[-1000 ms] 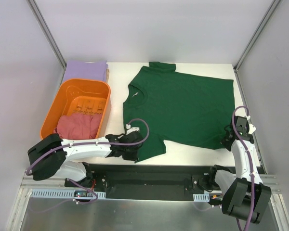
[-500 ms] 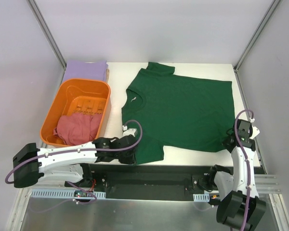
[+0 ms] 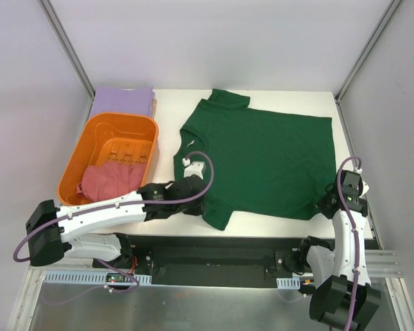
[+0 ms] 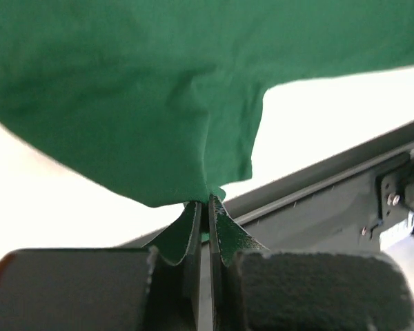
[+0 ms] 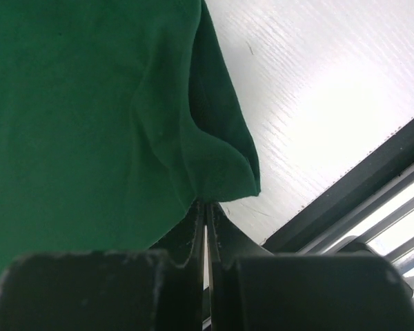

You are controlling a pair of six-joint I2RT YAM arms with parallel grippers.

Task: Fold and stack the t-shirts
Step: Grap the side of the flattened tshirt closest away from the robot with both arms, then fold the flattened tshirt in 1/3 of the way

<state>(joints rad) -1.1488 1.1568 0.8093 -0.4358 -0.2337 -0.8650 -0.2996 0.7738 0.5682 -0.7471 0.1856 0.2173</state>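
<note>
Green t-shirt (image 3: 262, 155): spread on the white table (image 3: 310, 100), with the collar toward the orange basket (image 3: 95, 129) and the hem toward the right arm.
Left gripper (image 4: 208, 201): jaws pressed together on the edge of the near sleeve; the cloth rises in a peak from the fingertips.
Right gripper (image 5: 205, 205): jaws also clamped with no gap, pinching the near hem corner, which puckers above the table.
Change from half a second ago: the left gripper has travelled from the table's near edge inward toward the collar, pulling the sleeve with it. The right gripper has barely shifted.
Pinkish-red t-shirt (image 3: 110, 183): crumpled in the near end of the basket, unmoved.
Lavender t-shirt (image 3: 124, 100): folded at the far left corner, behind the basket, unmoved.
</note>
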